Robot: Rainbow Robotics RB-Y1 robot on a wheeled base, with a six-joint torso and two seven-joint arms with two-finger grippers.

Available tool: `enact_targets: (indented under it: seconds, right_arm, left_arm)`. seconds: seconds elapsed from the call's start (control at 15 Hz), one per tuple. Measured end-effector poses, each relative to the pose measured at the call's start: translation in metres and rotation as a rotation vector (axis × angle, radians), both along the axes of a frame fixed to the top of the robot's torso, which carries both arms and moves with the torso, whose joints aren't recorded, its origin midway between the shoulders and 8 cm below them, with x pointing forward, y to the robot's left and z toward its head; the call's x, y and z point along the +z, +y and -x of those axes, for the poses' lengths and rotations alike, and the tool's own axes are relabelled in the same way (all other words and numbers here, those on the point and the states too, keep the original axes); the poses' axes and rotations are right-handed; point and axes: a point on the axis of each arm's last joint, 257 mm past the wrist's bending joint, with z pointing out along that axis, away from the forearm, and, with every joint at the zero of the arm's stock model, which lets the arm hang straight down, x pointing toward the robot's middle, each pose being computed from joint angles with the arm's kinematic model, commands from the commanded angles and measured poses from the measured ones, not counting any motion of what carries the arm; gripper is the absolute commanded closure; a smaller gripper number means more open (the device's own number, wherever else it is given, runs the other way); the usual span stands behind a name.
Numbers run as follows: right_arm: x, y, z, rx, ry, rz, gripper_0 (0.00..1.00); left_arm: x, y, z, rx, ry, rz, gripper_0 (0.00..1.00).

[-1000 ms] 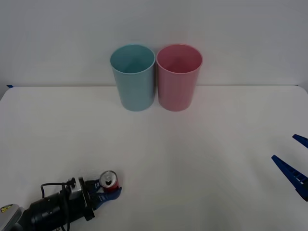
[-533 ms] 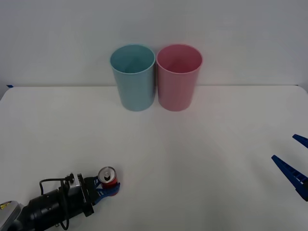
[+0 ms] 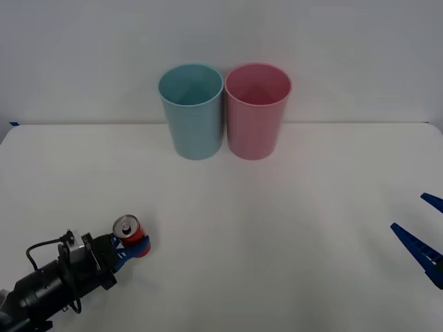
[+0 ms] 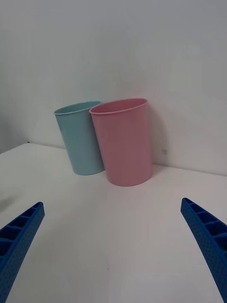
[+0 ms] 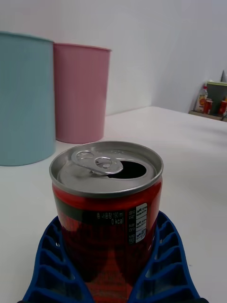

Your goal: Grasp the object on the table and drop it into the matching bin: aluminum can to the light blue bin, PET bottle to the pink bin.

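Observation:
The aluminum can [image 3: 128, 227], small and red with a silver top and an open pull tab, sits upright between the blue fingers of my left gripper [image 3: 138, 244] at the front left of the white table [image 3: 277, 228]. The left wrist view shows the can [image 5: 108, 203] close up, with my left gripper [image 5: 111, 267] shut around its lower body. The light blue bin [image 3: 192, 111] and the pink bin [image 3: 257, 111] stand side by side at the back middle, the blue one on the left. My right gripper [image 3: 408, 211] waits open at the right edge, far from the can.
The two bins touch or nearly touch, right by the white wall behind the table. In the right wrist view, the pink bin [image 4: 124, 142] stands nearer than the light blue bin [image 4: 80, 139]. Small items sit on a shelf [image 5: 210, 102] far off.
My left gripper has carried the can to the left and farther from the table's front edge. The right arm has not moved.

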Motion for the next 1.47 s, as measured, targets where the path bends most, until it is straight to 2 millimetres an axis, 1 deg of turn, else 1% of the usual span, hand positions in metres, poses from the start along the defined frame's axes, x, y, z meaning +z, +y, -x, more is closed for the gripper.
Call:
enact_targets:
  seconds: [0.13, 0.27, 0.4, 0.53, 0.73, 1.0, 1.2, 1.47]
  right_arm:
    - [0.000, 0.000, 0.000, 0.000, 0.000, 0.000, 0.00]
    - [0.000, 0.000, 0.000, 0.000, 0.000, 0.000, 0.00]
    - [0.000, 0.000, 0.000, 0.000, 0.000, 0.000, 0.00]
    - [0.000, 0.000, 0.000, 0.000, 0.000, 0.000, 0.00]
    - [0.000, 0.000, 0.000, 0.000, 0.000, 0.000, 0.00]
    - [0.000, 0.000, 0.000, 0.000, 0.000, 0.000, 0.00]
    - [0.000, 0.000, 0.000, 0.000, 0.000, 0.000, 0.00]
    - [0.000, 0.000, 0.000, 0.000, 0.000, 0.000, 0.00]
  left_arm:
    - [0.016, 0.014, -0.011, 0.040, 0.000, 0.024, 1.00]
    - [0.036, 0.026, -0.028, 0.092, -0.005, 0.040, 1.00]
    - [0.057, 0.033, -0.041, 0.127, -0.010, 0.061, 1.00]
    - [0.079, 0.037, -0.048, 0.142, -0.016, 0.093, 1.00]
    - [0.112, 0.038, -0.053, 0.134, -0.027, 0.140, 1.00]
    - [0.155, 0.028, -0.061, 0.102, -0.038, 0.150, 1.00]
    - [0.188, 0.026, -0.075, 0.094, -0.064, 0.156, 1.00]
    - [0.232, 0.028, -0.098, 0.122, -0.077, 0.175, 1.00]
